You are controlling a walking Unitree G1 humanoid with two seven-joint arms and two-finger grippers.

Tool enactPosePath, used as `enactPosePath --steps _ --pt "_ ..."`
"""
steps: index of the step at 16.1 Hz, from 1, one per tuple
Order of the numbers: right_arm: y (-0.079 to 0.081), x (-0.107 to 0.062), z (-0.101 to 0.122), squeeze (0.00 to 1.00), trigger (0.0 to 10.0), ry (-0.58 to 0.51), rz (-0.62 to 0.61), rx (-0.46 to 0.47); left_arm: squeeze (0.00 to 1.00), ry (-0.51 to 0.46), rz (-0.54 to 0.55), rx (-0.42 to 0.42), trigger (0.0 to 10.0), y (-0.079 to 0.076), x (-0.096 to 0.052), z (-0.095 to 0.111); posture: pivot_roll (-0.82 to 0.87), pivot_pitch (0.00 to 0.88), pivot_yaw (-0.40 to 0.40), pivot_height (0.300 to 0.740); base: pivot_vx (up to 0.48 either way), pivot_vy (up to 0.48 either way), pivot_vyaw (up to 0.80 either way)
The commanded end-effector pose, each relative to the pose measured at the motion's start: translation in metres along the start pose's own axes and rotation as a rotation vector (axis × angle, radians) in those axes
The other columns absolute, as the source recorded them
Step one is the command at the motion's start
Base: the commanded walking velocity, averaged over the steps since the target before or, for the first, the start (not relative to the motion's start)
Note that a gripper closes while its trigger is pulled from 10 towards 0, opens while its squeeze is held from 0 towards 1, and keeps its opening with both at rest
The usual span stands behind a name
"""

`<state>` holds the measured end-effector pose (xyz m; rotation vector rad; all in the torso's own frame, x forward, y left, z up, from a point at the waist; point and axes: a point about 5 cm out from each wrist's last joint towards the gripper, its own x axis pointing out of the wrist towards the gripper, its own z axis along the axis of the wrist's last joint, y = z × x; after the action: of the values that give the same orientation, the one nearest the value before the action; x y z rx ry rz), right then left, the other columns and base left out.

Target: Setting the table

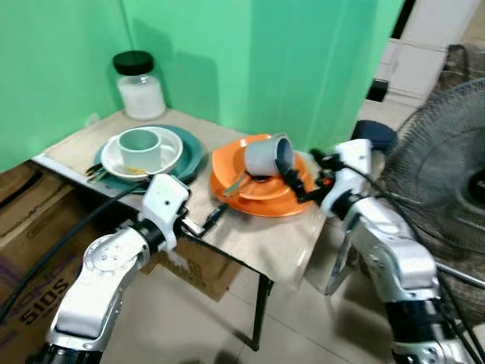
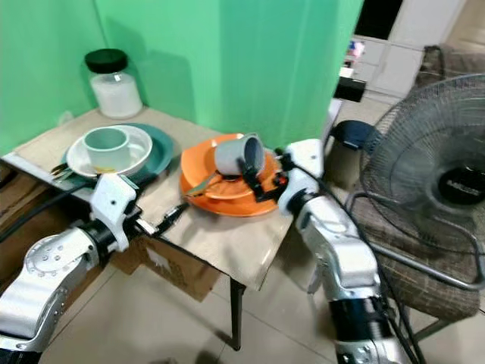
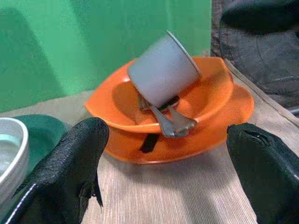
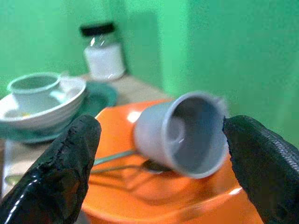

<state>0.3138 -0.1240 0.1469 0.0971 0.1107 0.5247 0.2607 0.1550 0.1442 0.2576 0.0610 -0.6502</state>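
A grey cup [image 1: 267, 155] lies tipped on its side in an orange bowl [image 3: 117, 100] that sits on an orange plate [image 1: 280, 206]. A metal spoon [image 3: 180, 122] rests in the bowl under the cup. My right gripper [image 1: 290, 176] is open at the cup's mouth, its fingers spread wide on either side of the cup [image 4: 180, 133]; I cannot tell whether they touch it. My left gripper [image 1: 214, 214] is open and low over the table, pointing at the orange plate from the front. At the table's left, a teal plate [image 1: 189, 155] holds a white bowl [image 1: 170, 152] with a pale teal cup [image 1: 140, 148].
A jar [image 1: 139, 85] with a black lid stands at the back left against the green wall. A floor fan [image 1: 447, 152] stands close to the right arm. Cardboard boxes [image 1: 30, 220] sit under and left of the small table [image 1: 258, 250].
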Motion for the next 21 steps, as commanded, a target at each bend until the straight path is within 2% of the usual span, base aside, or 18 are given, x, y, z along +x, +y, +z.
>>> enactPosePath --steps 1,5,10,15,16,17,18,19,20,21 --pt "-0.002 0.006 -0.003 1.00 10.0 0.031 0.004 -0.021 1.00 -0.012 -0.003 0.013 10.0 0.004 0.004 0.006 0.03 0.000 -0.010 0.740 0.000 0.000 0.00" --pt "-0.005 0.028 -0.005 1.00 10.0 0.060 -0.031 -0.007 1.00 -0.028 0.009 0.008 10.0 0.008 0.012 0.009 0.04 0.001 -0.015 0.740 0.000 0.000 0.00" --pt "-0.003 0.062 -0.004 1.00 10.0 0.050 -0.055 0.042 1.00 0.012 -0.092 -0.003 10.0 0.002 0.010 0.003 0.03 0.014 -0.016 0.740 0.000 0.000 0.00" --pt "-0.008 0.070 -0.007 1.00 10.0 0.081 -0.122 0.066 1.00 0.027 -0.139 -0.004 10.0 -0.006 0.005 -0.001 0.04 0.015 -0.024 0.740 0.000 0.000 0.00" --pt "-0.010 0.071 -0.009 0.84 10.0 0.091 -0.135 0.077 0.69 0.027 -0.154 -0.003 10.0 -0.008 0.004 0.000 0.04 0.015 -0.024 0.740 0.000 0.000 0.00" --pt "-0.011 0.071 -0.011 0.04 10.0 0.098 -0.142 0.091 0.36 0.025 -0.160 -0.002 10.0 -0.009 0.004 0.000 0.04 0.015 -0.024 0.740 0.000 0.000 0.00" --pt "-0.011 0.071 -0.012 0.00 10.0 0.097 -0.129 0.114 0.02 0.024 -0.161 -0.001 10.0 -0.009 0.004 0.001 0.04 0.015 -0.023 0.740 0.000 0.000 0.00" --pt "-0.010 0.071 -0.013 0.00 4.0 0.095 -0.119 0.128 0.00 0.024 -0.161 0.000 10.0 -0.009 0.005 0.001 0.04 0.014 -0.022 0.740 0.000 0.000 0.00" --pt "-0.010 0.072 -0.014 0.00 0.0 0.091 -0.113 0.133 0.00 0.023 -0.161 0.002 10.0 -0.009 0.005 0.001 0.04 0.014 -0.023 0.740 0.000 0.000 0.00" --pt "-0.010 0.072 -0.014 0.00 0.0 0.090 -0.109 0.136 0.00 0.023 -0.161 0.002 10.0 -0.009 0.005 0.001 0.04 0.014 -0.023 0.740 0.000 0.000 0.00"
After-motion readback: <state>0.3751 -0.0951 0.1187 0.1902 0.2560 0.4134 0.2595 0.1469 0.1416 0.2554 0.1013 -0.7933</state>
